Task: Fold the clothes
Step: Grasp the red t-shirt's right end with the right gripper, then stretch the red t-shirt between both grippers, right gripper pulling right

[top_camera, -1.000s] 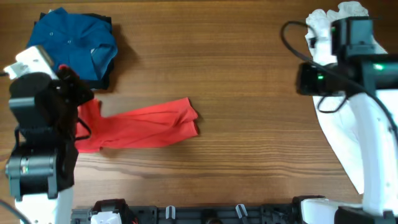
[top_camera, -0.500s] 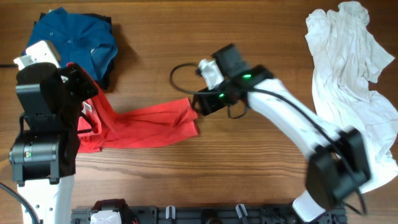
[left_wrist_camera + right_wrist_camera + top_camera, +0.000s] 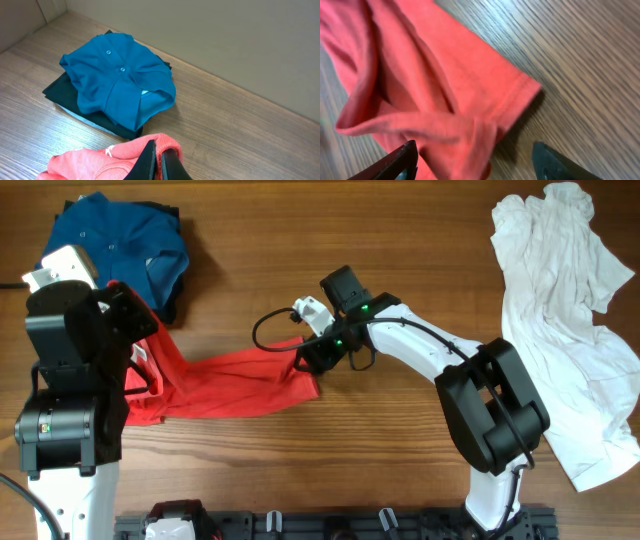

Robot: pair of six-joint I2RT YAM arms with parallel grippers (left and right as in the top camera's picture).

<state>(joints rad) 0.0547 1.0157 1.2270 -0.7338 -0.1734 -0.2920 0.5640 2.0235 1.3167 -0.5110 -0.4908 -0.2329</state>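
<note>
My left gripper is pinched tight on a bunched fold of the red T-shirt, and in the left wrist view the red cloth wraps around both fingertips with no gap between them. From overhead, that held corner is raised off the table at my left side. The rest of the shirt runs down from it and lies stretched in a long, rumpled band toward the middle of the table. My right gripper hangs over the far end of that band, fingers spread wide, one finger over the red cloth and the other over bare wood. The hemmed edge of the shirt sits between them. These fingers hold nothing, and I cannot tell whether they touch the cloth. Overhead, my right gripper is at the shirt's right end, with the arm reaching across from my right. A blue shirt lies folded on top of a dark garment at the far left corner, just beyond my left gripper. A white garment lies crumpled and spread out along the right edge of the table, well apart from the red one.
</note>
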